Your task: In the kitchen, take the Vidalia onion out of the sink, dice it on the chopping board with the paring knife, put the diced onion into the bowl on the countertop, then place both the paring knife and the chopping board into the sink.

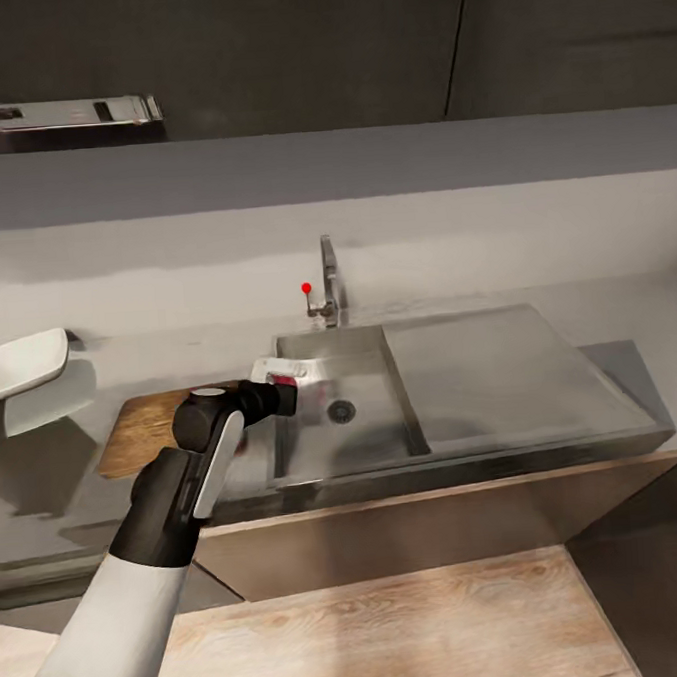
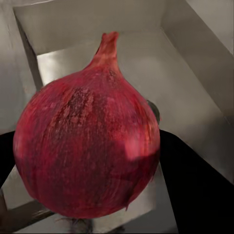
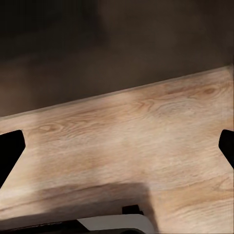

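Vidalia onion [image 2: 87, 146] sat clamped in the robot's left gripper [image 1: 287, 397] over the sink [image 1: 375, 446], the chopping board [image 1: 148, 425] at nine o'clock. A slack grip could drop it back in. The right gripper [image 3: 117, 156] hung spread over wooden floor [image 3: 146, 141].

The left arm reaches forward from the lower left of the head view, white upper sleeve, black forearm, elbow bent and wrist turned toward the right. Its left gripper [image 1: 300, 391] points sideways over the sink's near-left corner. In the left wrist view the dark fingers [image 2: 195, 185] sit on either side of the Vidalia onion [image 2: 87, 146], closed against its flanks, the bulb between them with its stem pointing away. The right gripper's dark fingers [image 3: 9, 151] stand wide apart, nothing between them.
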